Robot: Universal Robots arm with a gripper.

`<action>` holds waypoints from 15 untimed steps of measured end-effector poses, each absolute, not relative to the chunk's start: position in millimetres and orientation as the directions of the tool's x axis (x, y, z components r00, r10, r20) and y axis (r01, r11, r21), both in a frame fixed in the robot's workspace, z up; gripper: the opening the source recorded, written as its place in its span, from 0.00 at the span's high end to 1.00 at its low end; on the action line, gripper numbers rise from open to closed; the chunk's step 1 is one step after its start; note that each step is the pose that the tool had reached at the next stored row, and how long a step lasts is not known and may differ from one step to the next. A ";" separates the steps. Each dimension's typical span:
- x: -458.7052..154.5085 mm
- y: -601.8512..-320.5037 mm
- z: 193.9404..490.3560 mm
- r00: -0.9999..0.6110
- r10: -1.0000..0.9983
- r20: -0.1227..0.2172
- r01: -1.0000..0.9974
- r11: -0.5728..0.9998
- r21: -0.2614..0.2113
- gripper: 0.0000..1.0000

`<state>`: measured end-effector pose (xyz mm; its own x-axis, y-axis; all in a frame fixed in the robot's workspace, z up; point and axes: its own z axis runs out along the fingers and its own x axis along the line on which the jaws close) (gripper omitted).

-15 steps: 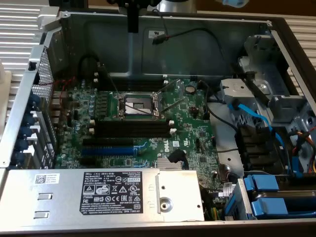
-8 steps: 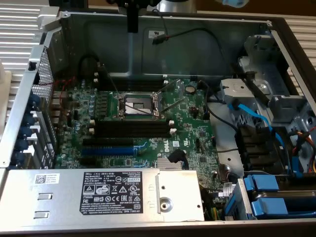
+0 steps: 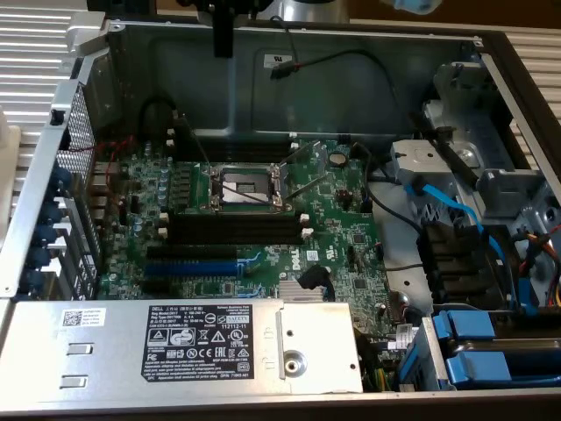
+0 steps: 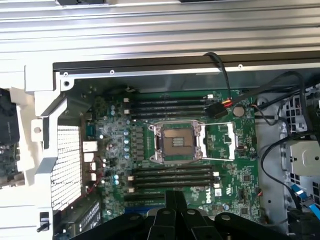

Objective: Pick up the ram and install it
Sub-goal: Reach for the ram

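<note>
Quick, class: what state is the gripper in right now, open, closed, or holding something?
Gripper: closed, with nothing visible in its grip.

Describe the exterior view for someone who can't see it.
An open computer case shows its green motherboard, with an empty square socket between rows of black slots. A shut gripper hangs above the back wall, and a grey labelled box sits along the front.

matt grey sheet-metal case [image 3: 175,70] — glossy green pcb [image 3: 342,210], blue plastic caddies [image 3: 495,368].
</note>
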<state>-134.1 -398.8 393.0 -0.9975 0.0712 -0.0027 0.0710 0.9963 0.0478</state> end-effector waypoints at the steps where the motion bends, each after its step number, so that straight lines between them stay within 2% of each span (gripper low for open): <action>1: -136.4 -398.7 393.2 -0.997 0.071 0.007 0.071 0.996 0.047 0.89; 6: -150.7 -398.8 394.0 -0.996 0.071 0.058 0.074 0.996 0.044 0.89; 15: -191.6 -398.8 394.0 -0.995 0.072 0.066 0.074 0.997 0.038 0.89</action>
<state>-191.6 -398.8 394.0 -0.9952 0.0715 0.0663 0.0742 0.9965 0.0383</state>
